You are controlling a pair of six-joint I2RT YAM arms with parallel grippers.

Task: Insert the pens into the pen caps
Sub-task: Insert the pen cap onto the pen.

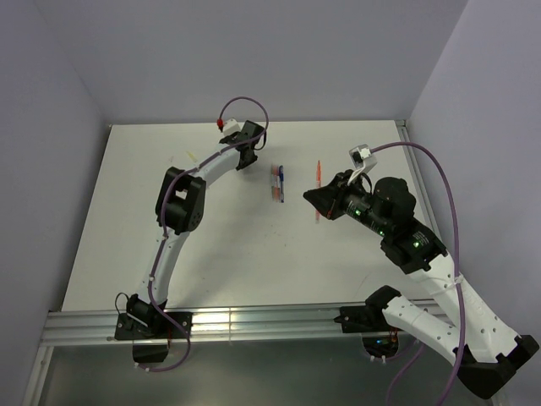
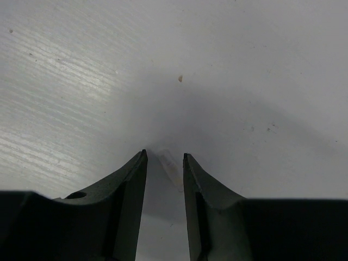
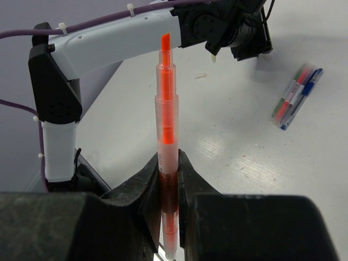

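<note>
Right pincer (image 3: 167,157): clenched on the orange pen (image 3: 167,136), its black wedge-shaped fingers (image 3: 147,179) pressed flat against both sides of the barrel at its lower third. The pen is a slim stepped tube of translucent plastic with an orange core. Its bare chisel tip (image 3: 165,41) points away from the wrist and its pale rear end pokes out behind the fingers. From above, the pen (image 1: 319,179) runs lengthwise away from the arm bases, right of the tabletop's (image 1: 237,254) middle; it is held well clear of the surface. Left pincer (image 2: 164,156): released, the jaws a narrow gap apart, with matte dark fingers tapering to blunt points just over the tabletop. A small clear cap (image 2: 171,166) – a short, nearly colourless tube – lies on the surface in that gap at the fingertips; contact with either finger cannot be told. In the right wrist view another pale stub shows beside the left arm's (image 3: 103,46) black wrist. The tabletop is white and matte, with a fine brushed grain and a brown speck (image 2: 180,78) beyond the left fingers. Other stock: a bundle of pens (image 1: 277,182) in red, green and blue, lying side by side and touching, between the two pincers and apart from both. A purple cable (image 1: 254,106) loops over the left arm's wrist – clear of the pens.
</note>
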